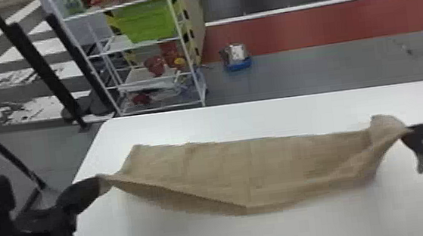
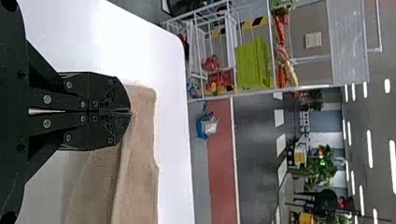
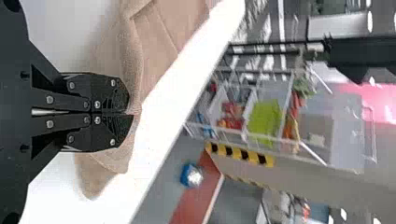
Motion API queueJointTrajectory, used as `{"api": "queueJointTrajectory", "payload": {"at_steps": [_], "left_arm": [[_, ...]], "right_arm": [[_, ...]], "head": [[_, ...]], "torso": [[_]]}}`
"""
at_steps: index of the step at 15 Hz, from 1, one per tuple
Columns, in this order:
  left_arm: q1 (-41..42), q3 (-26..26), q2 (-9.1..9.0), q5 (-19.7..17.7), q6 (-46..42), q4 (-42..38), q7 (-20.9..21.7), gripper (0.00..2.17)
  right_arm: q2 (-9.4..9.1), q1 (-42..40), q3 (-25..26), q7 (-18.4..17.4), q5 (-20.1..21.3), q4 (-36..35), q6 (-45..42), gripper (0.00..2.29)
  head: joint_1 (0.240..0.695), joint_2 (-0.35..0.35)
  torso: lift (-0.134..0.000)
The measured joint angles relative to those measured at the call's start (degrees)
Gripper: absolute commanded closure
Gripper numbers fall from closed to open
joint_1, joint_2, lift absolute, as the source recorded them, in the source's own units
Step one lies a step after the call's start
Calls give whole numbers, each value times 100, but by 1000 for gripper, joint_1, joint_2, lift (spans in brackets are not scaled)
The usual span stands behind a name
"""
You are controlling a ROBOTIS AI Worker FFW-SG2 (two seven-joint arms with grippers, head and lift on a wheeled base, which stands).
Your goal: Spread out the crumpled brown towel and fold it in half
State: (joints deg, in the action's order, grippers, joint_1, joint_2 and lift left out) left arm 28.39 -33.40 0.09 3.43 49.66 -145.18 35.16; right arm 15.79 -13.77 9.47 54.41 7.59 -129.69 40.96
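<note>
My left gripper (image 1: 101, 183) is shut on the left near corner of the brown towel (image 1: 251, 172), which stretches across the table between both arms. At the towel's right end, my right gripper (image 1: 406, 134) is shut on another corner. The front edge between them sags, and the far part spreads behind it. In the left wrist view, the left gripper (image 2: 130, 112) pinches the towel (image 2: 140, 154). The right wrist view has the right gripper (image 3: 130, 114) closed on the towel (image 3: 154, 51), with a loose flap hanging beside the fingers.
The white table (image 1: 260, 117) extends behind and in front of the towel. Beyond its far edge stands a white wire shelf (image 1: 148, 75) with a green bin, and a blue container (image 1: 237, 63) is on the floor.
</note>
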Motion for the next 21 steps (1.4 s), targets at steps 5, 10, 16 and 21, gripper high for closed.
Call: {"api": "queueJointTrajectory", "payload": {"at_steps": [5, 10, 16, 21], "left_arm": [[575, -113, 0, 110, -1058, 482, 548, 1683], [589, -371, 0, 263, -1347, 801, 846, 1683], [591, -561, 0, 508, -1709, 1129, 1229, 1582], [599, -514, 0, 683, -1753, 1209, 1486, 53]], "right_arm": [[418, -441, -167, 1036, 305, 48, 83, 1700], [702, -466, 91, 1643, 540, 85, 260, 1700], [1129, -904, 240, 2355, 1166, -163, 301, 1696], [1258, -945, 197, 2355, 1481, -258, 421, 414]], "head": [[695, 305], [695, 299], [695, 306], [695, 272]], "torso": [[-124], [-124], [-124], [-124]]}}
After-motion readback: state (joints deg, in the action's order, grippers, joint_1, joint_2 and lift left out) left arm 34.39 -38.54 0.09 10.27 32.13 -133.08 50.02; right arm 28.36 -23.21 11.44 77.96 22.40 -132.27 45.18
